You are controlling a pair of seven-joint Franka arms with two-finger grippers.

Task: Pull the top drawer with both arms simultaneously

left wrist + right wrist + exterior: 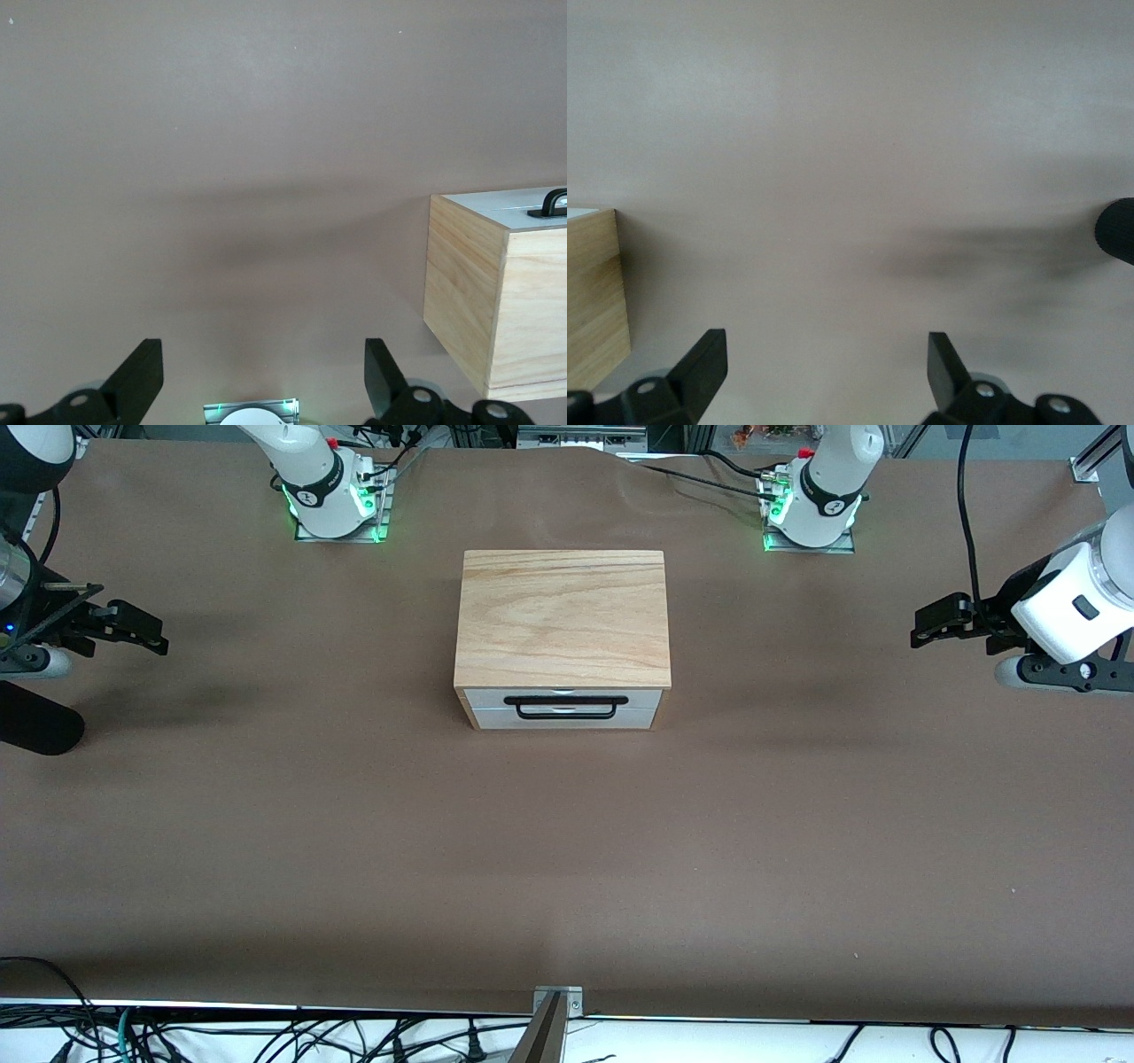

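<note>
A wooden box [563, 615] stands mid-table, its white front facing the front camera. The top drawer [638, 696] is shut, with a wide black wire handle [561, 707] across its front. My left gripper [923, 627] hovers open and empty over the table toward the left arm's end, well apart from the box. My right gripper [151, 634] hovers open and empty toward the right arm's end. The left wrist view shows open fingers [142, 372], the box's side [496, 292] and the handle's end [555, 203]. The right wrist view shows open fingers [704, 363] and a box corner [594, 292].
The brown table cover [567, 850] lies bare around the box. A black cylinder [35, 728] juts in at the right arm's end, below that gripper; it also shows in the right wrist view [1116, 232]. Cables and a metal bracket [556, 1001] line the nearest table edge.
</note>
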